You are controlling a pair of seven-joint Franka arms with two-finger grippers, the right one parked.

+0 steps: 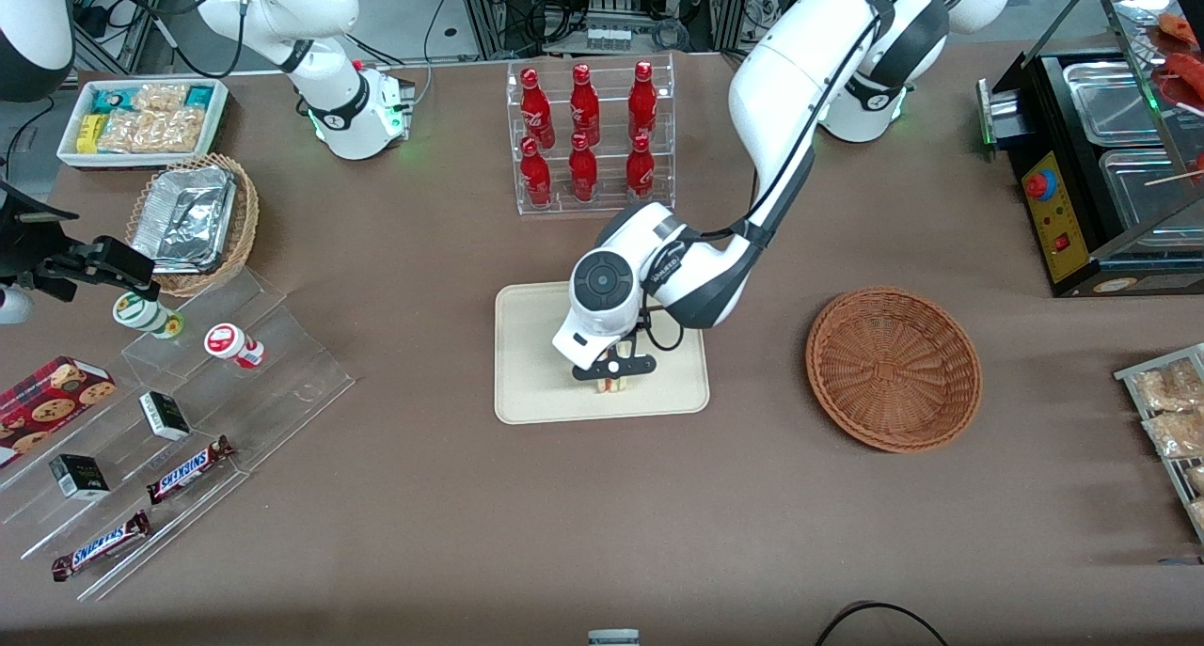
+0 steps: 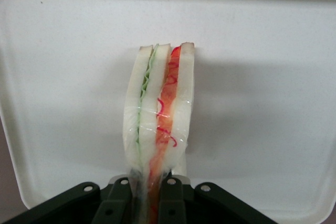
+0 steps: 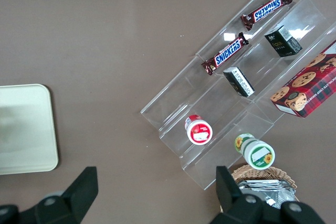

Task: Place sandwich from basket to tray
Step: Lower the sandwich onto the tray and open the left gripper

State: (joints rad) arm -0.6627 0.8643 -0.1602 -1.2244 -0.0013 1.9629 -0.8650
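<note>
Pale bread: sandwich, clear-wrapped wedge, red and green layers.
Hand: I see it clamped on the sandwich.
Tray: smooth cream plastic beneath.

Six red cola bottles in clear rack; Snickers bars on acrylic steps; foil containers in tan wicker basket; cookie box.

SNICKERS on two candy bars
</note>
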